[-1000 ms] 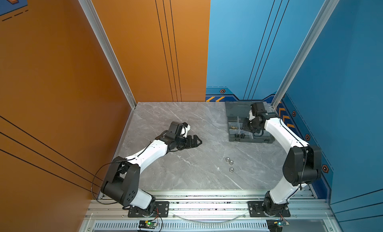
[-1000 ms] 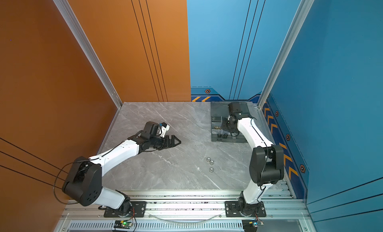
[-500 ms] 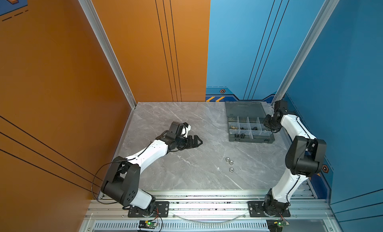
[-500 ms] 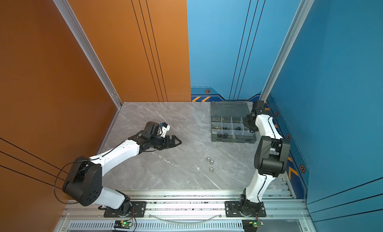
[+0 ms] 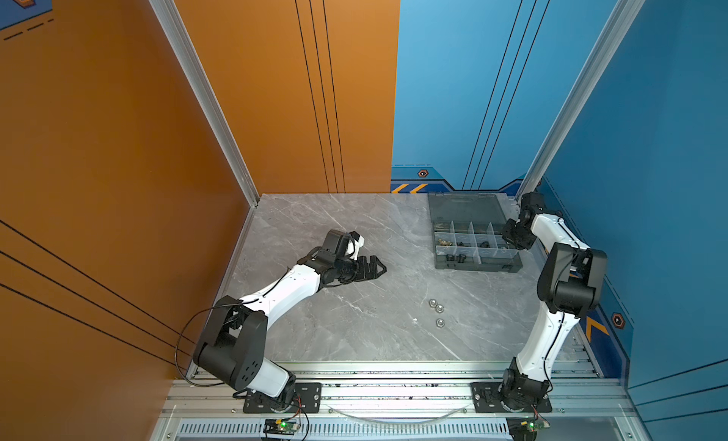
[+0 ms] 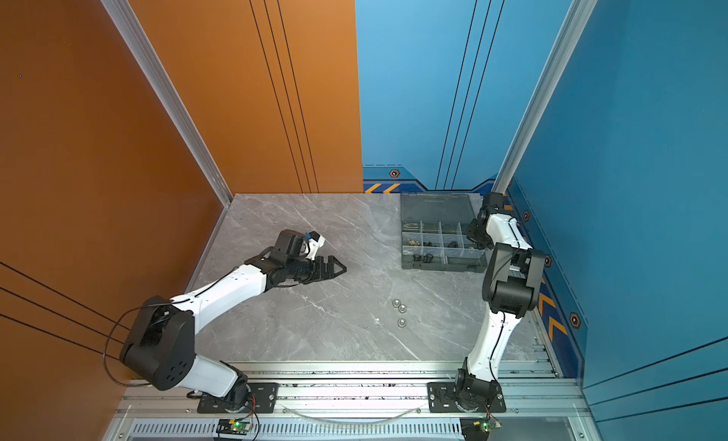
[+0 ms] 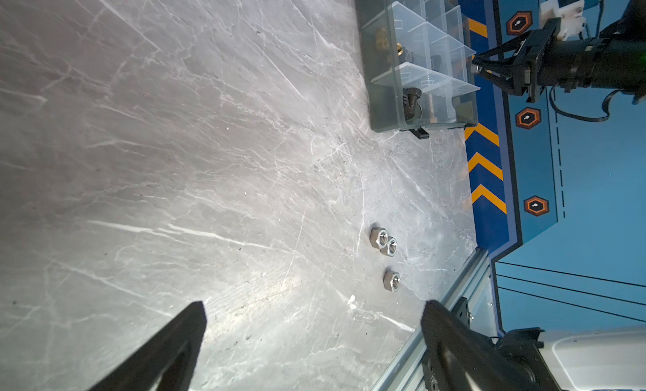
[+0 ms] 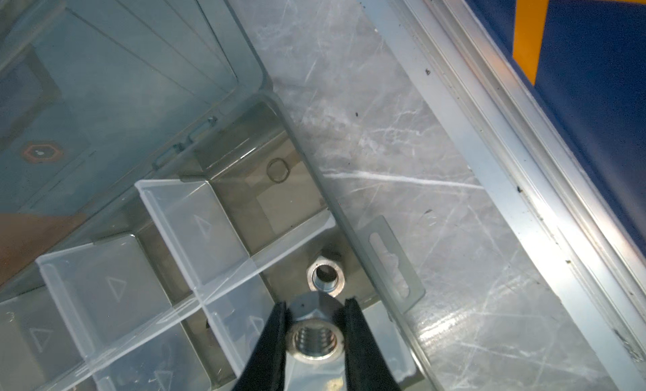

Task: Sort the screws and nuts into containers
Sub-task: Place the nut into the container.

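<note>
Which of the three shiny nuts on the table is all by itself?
The lone silver nut nearest the front rail; the other two nuts sit touching each other, farther back.

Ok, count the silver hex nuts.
5 nuts: three loose on the table; one nut in the right pincer; one in the box compartment beside it. Others may be hidden.

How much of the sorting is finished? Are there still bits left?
Mostly done: brass wing nuts and black bolts already lie in the box. In hand: the right gripper holds a silver nut at a compartment containing another silver nut. Still to go: three silver nuts on the table.
</note>
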Action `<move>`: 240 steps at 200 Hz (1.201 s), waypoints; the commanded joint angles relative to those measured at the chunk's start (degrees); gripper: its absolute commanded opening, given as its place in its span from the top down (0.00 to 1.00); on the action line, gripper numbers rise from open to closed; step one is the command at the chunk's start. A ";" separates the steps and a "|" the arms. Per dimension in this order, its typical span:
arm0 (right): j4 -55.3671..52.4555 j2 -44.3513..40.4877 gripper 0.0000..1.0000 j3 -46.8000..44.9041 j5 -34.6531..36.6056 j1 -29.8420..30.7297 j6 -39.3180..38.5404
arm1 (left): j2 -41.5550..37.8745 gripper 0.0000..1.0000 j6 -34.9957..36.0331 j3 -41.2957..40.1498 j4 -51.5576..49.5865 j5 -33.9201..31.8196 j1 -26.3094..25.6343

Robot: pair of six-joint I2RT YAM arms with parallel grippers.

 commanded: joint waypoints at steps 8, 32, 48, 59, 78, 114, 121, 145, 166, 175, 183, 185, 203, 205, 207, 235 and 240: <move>-0.28 2.63 0.89 2.24 0.91 -0.09 -0.77 | 0.71 0.02 0.39 1.27 -0.36 0.58 -0.39; -0.92 3.35 0.70 3.09 0.97 -0.23 -0.91 | 0.64 0.02 0.45 1.24 -0.34 0.53 -0.25; -1.90 2.82 0.61 3.70 0.75 -0.19 -1.18 | 0.66 0.02 0.47 1.24 -0.36 0.61 -0.26; -3.42 1.56 0.59 4.03 0.79 -0.01 -1.34 | 0.74 0.02 0.51 1.50 -0.34 0.70 -0.30; -4.84 -4.04 0.55 3.15 1.10 0.82 -1.92 | 0.90 0.02 0.74 1.75 -0.60 0.78 -0.30; -10.11 -16.48 0.49 -1.43 1.12 4.04 -1.39 | 1.24 0.02 0.48 1.60 -0.34 0.79 -0.30; -11.00 -19.13 0.48 -3.33 0.50 5.15 -0.66 | 1.25 0.02 0.40 1.50 -0.34 0.80 -0.29; -12.49 -27.24 0.47 -11.73 -2.72 9.75 3.08 | 2.10 0.02 0.27 1.74 -0.36 1.14 -0.13; -12.15 -32.82 0.45 -19.54 -2.48 15.37 6.72 | 2.87 0.02 0.38 2.39 -0.33 1.67 -0.12; -11.49 -34.71 0.45 -22.70 -2.79 17.98 8.60 | 3.08 0.02 0.34 2.52 -0.34 1.81 -0.12; -10.77 -36.12 0.45 -25.46 -2.31 20.55 10.65 | 3.15 0.02 0.38 2.65 -0.33 1.76 -0.12; -10.58 -36.38 0.45 -26.15 -2.19 21.17 11.19 | 3.18 0.02 0.39 2.65 -0.36 1.76 -0.12; -9.45 -38.08 0.44 -30.91 -1.45 26.57 14.33 | 3.44 0.02 0.34 2.77 -0.35 1.85 -0.11; -9.37 -38.10 0.44 -31.31 -1.31 27.12 14.72 | 3.43 0.02 0.31 2.79 1.11 1.87 -0.12; -9.24 -38.20 0.44 -31.72 -1.21 27.65 14.98 | 3.45 0.02 0.30 2.75 1.48 1.83 -0.12; -8.27 -36.46 0.43 -33.97 -3.39 33.67 11.51 | 3.36 0.02 0.18 2.39 1.74 2.16 -0.21; -8.28 -35.72 0.43 -33.82 -4.50 34.41 9.55 | 3.32 0.02 0.34 2.31 1.62 2.26 -0.16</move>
